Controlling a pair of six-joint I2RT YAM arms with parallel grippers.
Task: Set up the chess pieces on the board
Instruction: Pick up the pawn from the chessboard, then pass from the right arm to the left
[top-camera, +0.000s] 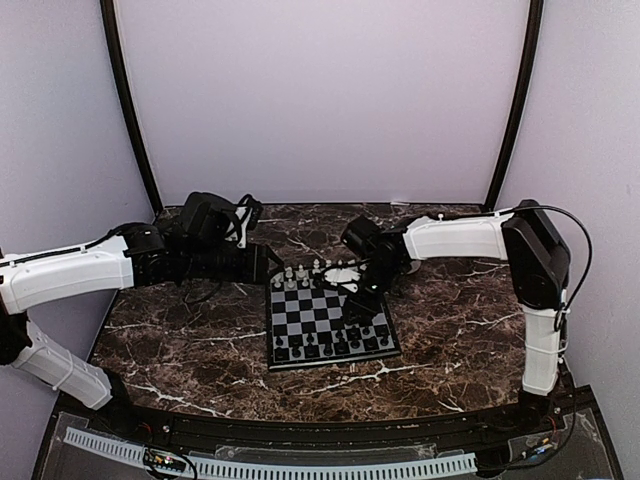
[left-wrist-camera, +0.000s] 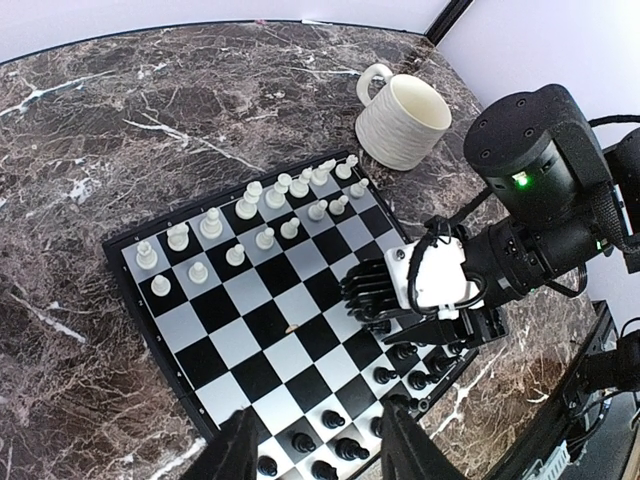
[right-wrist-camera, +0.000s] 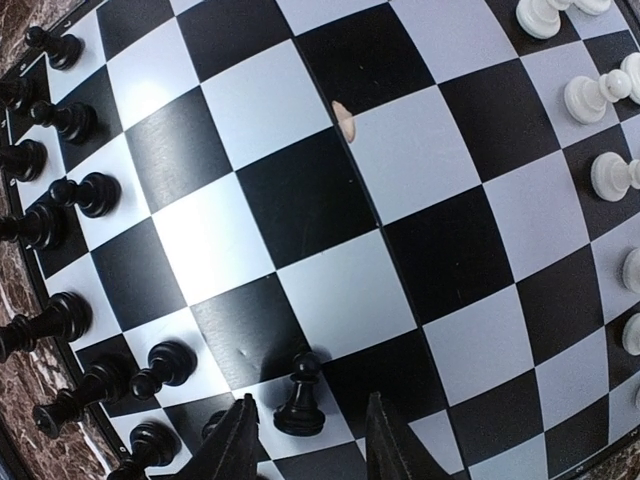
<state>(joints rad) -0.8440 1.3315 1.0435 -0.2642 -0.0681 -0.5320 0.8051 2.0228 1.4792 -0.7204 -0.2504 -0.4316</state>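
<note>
We take the board (top-camera: 312, 322) as our landmark; it lies on the marble table (top-camera: 180, 335), in front of both arms. The white pieces (top-camera: 300, 275) stand along its far edge and the black pieces (top-camera: 325, 349) along its near edge.

The right gripper (right-wrist-camera: 305, 440) hangs low over the board's right half, close to the black ranks. Its jaws are spread. One black pawn (right-wrist-camera: 300, 395) stands on the board between the fingers (right-wrist-camera: 235, 445), with a gap showing on either side, so we see nothing gripped.

The left gripper (left-wrist-camera: 320, 450) hovers above the board on its left side. Its fingers (left-wrist-camera: 405, 445) are parted and hold nothing. From that wrist we look across the whole board.

A cream mug (left-wrist-camera: 405, 120) sits on the table just off the board's far edge, near the right corner and close to the last white pieces. From above, the right arm (top-camera: 450, 238) reaches over that corner and covers part of the mug and several squares on the board's right side. A small tan speck (right-wrist-camera: 343, 120) lies on the board's middle squares, between the two colours' ranks.
</note>
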